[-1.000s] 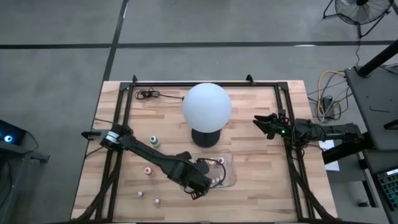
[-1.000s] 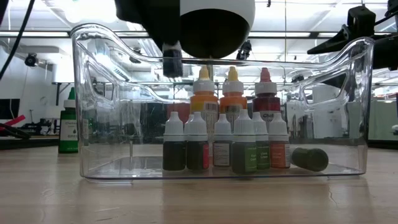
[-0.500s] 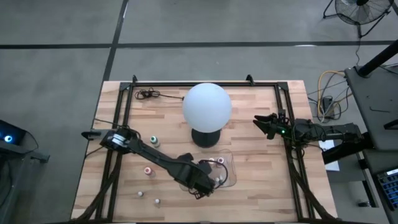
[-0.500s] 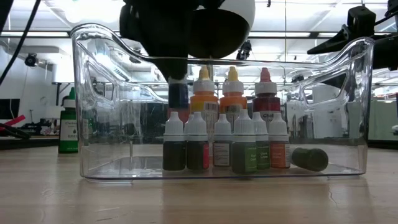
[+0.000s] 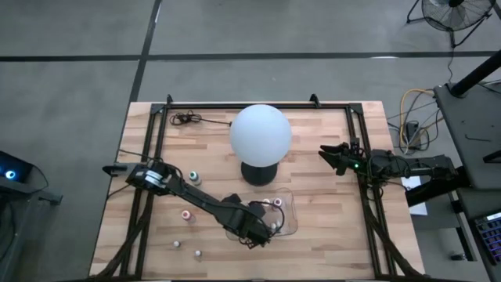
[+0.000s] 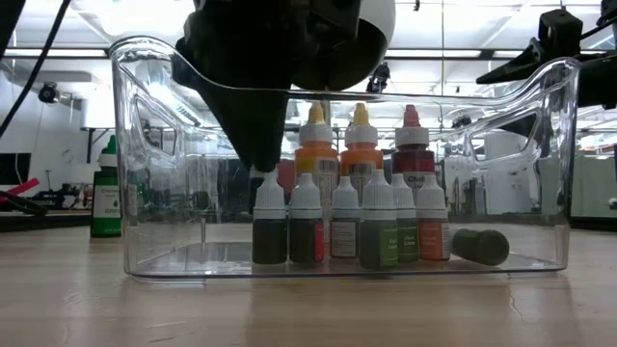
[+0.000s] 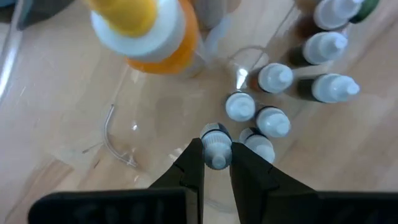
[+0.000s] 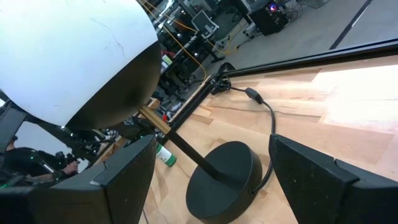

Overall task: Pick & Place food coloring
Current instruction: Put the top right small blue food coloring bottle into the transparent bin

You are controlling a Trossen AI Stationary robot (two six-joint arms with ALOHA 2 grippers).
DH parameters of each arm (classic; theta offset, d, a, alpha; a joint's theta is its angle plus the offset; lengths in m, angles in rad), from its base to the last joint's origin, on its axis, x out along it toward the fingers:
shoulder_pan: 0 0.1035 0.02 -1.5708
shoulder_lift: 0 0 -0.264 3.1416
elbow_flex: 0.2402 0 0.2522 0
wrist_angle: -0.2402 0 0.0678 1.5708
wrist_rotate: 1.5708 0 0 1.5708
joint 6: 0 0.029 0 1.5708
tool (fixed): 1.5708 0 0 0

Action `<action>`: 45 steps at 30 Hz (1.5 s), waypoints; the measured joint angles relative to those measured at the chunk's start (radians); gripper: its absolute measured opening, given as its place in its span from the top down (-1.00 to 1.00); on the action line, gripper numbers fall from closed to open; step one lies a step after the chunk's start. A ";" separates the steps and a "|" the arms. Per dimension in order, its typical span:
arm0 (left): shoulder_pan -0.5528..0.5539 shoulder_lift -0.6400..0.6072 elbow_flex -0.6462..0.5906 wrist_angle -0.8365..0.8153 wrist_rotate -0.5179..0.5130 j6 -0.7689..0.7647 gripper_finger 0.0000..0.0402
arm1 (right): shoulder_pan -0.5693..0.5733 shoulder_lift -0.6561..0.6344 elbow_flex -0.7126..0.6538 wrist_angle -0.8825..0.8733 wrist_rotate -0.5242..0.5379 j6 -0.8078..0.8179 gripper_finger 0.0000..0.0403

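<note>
My left gripper (image 5: 264, 227) reaches down into the clear plastic tray (image 5: 293, 221) and is shut on a white-capped food coloring bottle (image 7: 216, 148). In the low view its dark fingers (image 6: 258, 145) end just above the front row of small bottles (image 6: 344, 229), and the held bottle is hidden there. Taller orange, yellow-capped and red bottles (image 6: 362, 145) stand behind. Several more bottles stand in the tray (image 7: 273, 78). Loose bottles stand on the table at the left: one teal (image 5: 193, 177), one pink (image 5: 185, 214). My right gripper (image 5: 327, 154) waits open at the table's right side. My left gripper pinches the bottle's white cap (image 7: 215, 138) between its two fingers (image 7: 193, 167). The fingers come from above, pointing down. The bottle stands upright below them, inside the tray beside other bottles (image 7: 258, 144); whether its base is on the tray floor I cannot tell.
A white globe lamp (image 5: 260, 131) on a black base (image 5: 258, 174) stands just beyond the tray. Two small bottles (image 5: 177, 244) stand near the front left edge. A green bottle (image 6: 106, 198) shows left of the tray. A black cable (image 5: 185, 119) lies at the far left.
My left gripper has gone down into the tray with the bottle held upright, from above the tray's rim to the level of the standing bottles' caps. It has stayed shut on the bottle.
</note>
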 joint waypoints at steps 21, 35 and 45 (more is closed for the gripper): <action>0.013 0.000 -0.079 0.100 0.000 -0.006 0.84 | 0.000 0.000 0.000 0.000 0.000 0.000 -0.50; 0.021 0.000 -0.079 0.102 0.004 0.022 0.79 | 0.000 0.000 0.000 0.000 0.000 0.000 -0.50; 0.030 -0.001 -0.079 0.101 0.056 0.023 0.67 | 0.000 0.000 0.000 0.000 0.000 0.000 -0.50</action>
